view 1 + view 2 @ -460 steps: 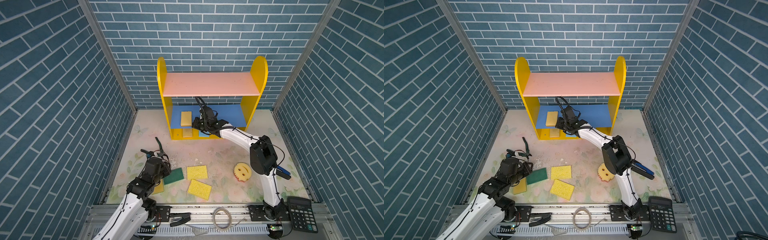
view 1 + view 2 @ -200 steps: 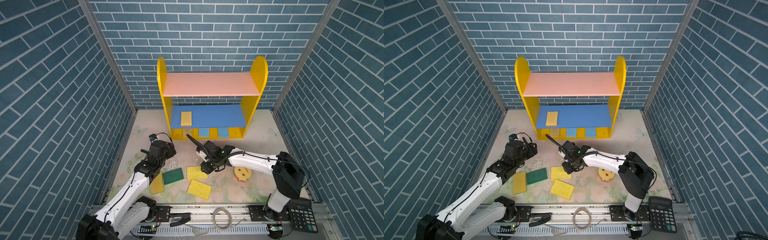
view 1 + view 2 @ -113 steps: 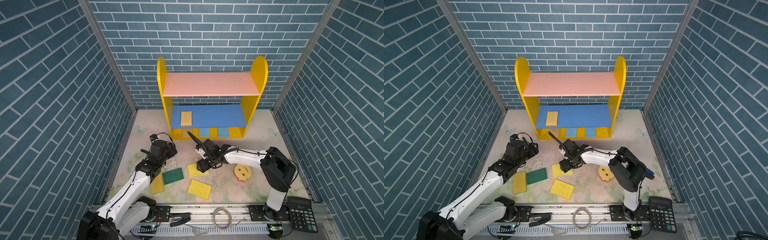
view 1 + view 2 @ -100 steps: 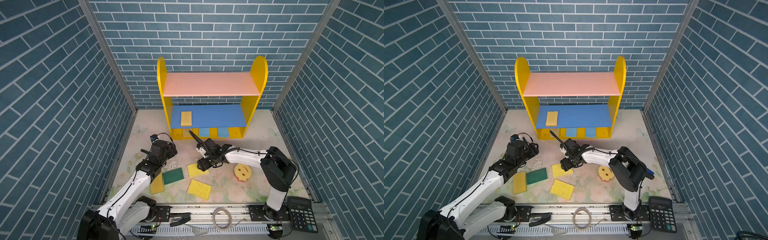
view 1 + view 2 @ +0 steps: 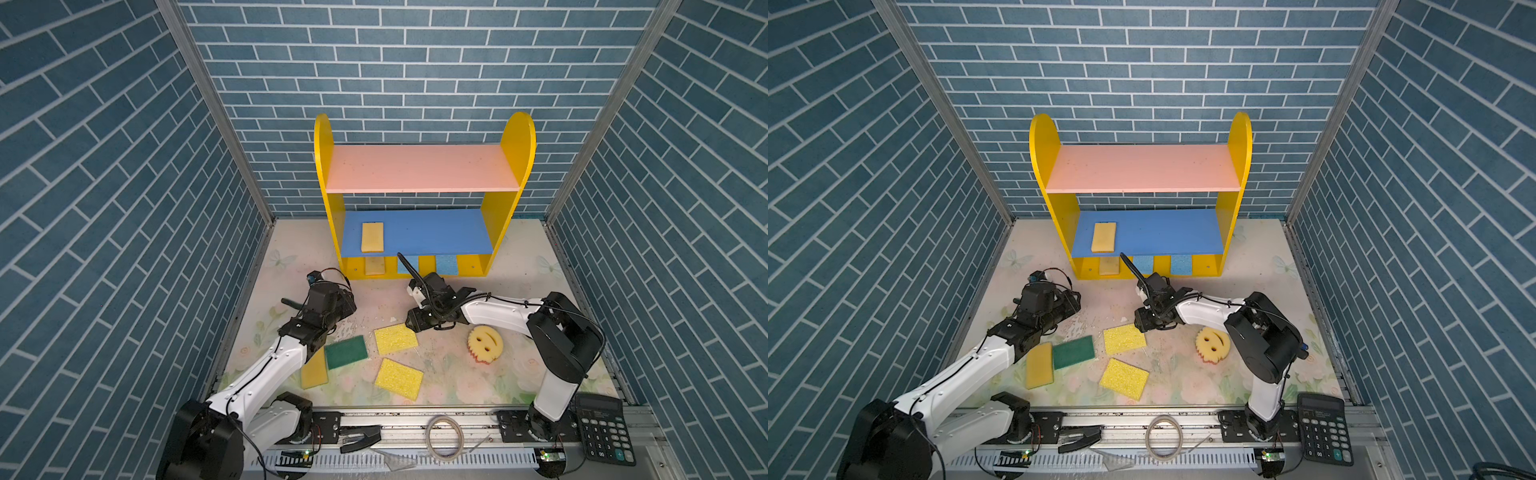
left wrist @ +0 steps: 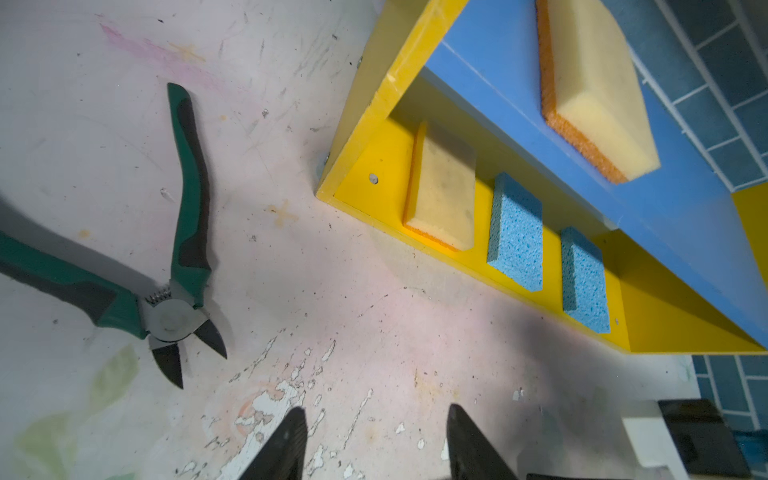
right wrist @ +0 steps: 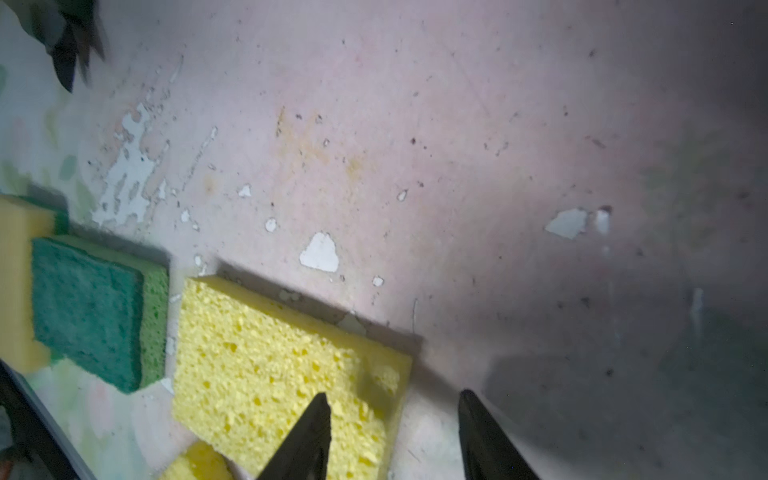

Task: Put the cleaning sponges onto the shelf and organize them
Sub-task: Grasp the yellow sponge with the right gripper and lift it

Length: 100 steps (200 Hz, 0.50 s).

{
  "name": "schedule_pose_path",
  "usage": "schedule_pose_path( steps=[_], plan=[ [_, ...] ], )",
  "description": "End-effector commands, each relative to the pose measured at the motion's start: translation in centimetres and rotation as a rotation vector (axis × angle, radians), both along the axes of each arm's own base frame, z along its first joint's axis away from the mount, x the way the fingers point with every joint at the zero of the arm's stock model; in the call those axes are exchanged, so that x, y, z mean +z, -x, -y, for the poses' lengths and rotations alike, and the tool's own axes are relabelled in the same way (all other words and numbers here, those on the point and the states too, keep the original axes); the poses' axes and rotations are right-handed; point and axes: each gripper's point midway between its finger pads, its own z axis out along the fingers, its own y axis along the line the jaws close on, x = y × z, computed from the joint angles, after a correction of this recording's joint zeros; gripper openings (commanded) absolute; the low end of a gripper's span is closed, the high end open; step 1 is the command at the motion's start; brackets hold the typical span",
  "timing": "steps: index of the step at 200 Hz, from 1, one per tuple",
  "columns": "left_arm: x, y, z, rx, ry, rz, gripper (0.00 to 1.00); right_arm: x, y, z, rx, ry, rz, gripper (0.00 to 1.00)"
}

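1. In both top views, 4 cleaning sponges (image 5: 372, 237) sit on the shelf (image 5: 517, 166). 5 more lie on the tabletop (image 5: 532, 270) in front of it.
2. In the left wrist view, the left claw (image 6: 374, 415) is spread apart with nothing in it, over the tabletop near green cutters (image 6: 189, 216).
3. In the right wrist view, the right claw (image 7: 395, 397) is spread apart and empty, 1 finger (image 7: 307, 436) above a yellow sponge (image 7: 270, 365). It looks soft, light and squashy, so pinch its 2 thin sides gently.

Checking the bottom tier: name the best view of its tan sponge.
Left wrist: the tan sponge lies nearly whole on the yellow base. Both top views show only its front end; the right wrist view shows none.
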Motion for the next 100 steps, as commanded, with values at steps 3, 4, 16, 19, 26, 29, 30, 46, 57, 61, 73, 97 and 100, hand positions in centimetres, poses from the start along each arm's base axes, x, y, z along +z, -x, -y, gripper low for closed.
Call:
schedule_pose_path(
  steps=[3,4,16,19,26,29,30,46,57,61,73,97,100],
  plan=[
    [-0.8,-0.2,1.1,-0.043,0.035,-0.019,0.51,-1.5,0.8,-0.8,-0.030,-0.027,-0.059,0.45],
    [-0.9,-0.2,1.2,-0.045,0.037,-0.021,0.51,-1.5,0.8,-0.9,-0.030,-0.030,-0.059,0.45],
    [-1.5,-0.3,1.7,-0.060,0.054,-0.035,0.51,-1.9,1.0,-1.3,-0.026,-0.038,-0.072,0.42],
    [-1.6,-0.3,1.8,-0.063,0.058,-0.039,0.51,-2.0,0.9,-1.3,-0.028,-0.036,-0.075,0.41],
    [-1.9,-0.3,2.0,-0.068,0.064,-0.049,0.51,-2.3,1.0,-1.3,-0.029,-0.025,-0.083,0.39],
    [-2.0,-0.3,2.0,-0.070,0.066,-0.052,0.51,-2.4,1.0,-1.3,-0.030,-0.021,-0.087,0.37],
    [-2.0,-0.3,2.0,-0.071,0.066,-0.053,0.51,-2.4,0.9,-1.3,-0.031,-0.020,-0.088,0.37],
    [-2.7,-0.2,2.3,-0.077,0.072,-0.071,0.49,-2.3,0.8,-1.2,-0.042,-0.014,-0.080,0.28],
    [-2.9,-0.1,2.6,-0.088,0.078,-0.068,0.48,-1.8,0.4,-1.1,-0.050,-0.020,-0.055,0.16],
    [-3.1,-0.1,2.8,-0.094,0.079,-0.069,0.48,-1.7,0.3,-0.9,-0.054,-0.015,-0.044,0.13],
    [-3.4,0.0,3.1,-0.106,0.079,-0.069,0.48,-1.2,-0.3,-0.5,-0.065,0.010,-0.015,0.04],
    [-4.2,0.1,4.0,-0.138,0.082,-0.088,0.52,0.5,-1.1,-0.4,-0.038,0.039,0.038,0.00],
    [-4.3,0.1,4.1,-0.143,0.082,-0.089,0.52,0.7,-1.2,-0.4,-0.032,0.041,0.043,0.00]
  ],
)
